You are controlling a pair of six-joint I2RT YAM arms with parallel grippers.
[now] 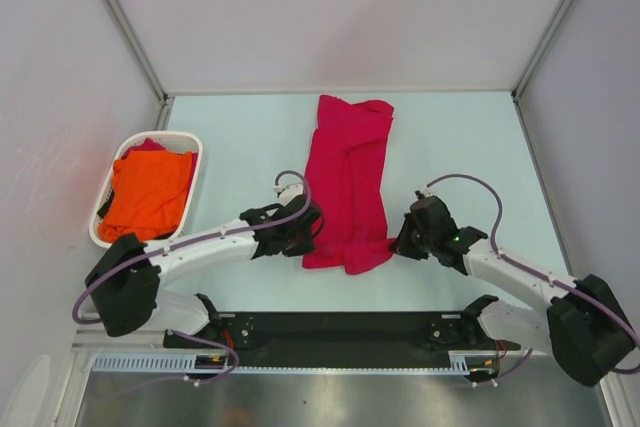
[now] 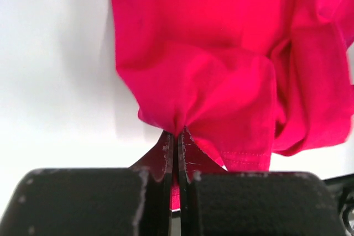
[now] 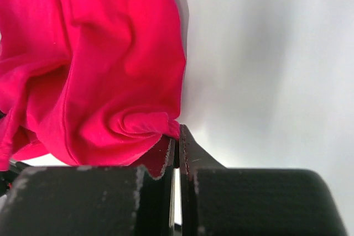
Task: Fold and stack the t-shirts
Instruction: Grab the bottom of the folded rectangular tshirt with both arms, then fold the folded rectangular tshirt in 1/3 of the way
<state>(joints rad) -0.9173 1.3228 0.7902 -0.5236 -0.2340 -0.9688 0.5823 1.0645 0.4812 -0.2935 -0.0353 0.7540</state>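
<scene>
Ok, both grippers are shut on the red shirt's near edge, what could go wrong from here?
Both grips look shallow: the left gripper and right gripper pinch only a small tuck of the red shirt, so it might slip out. The shirt lies rumpled, so the fold may come out uneven.

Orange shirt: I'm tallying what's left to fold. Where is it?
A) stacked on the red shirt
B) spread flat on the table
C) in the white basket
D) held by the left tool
C: the orange shirt lies bunched in the basket, while the left tool and right tool pinch the red shirt.
</scene>
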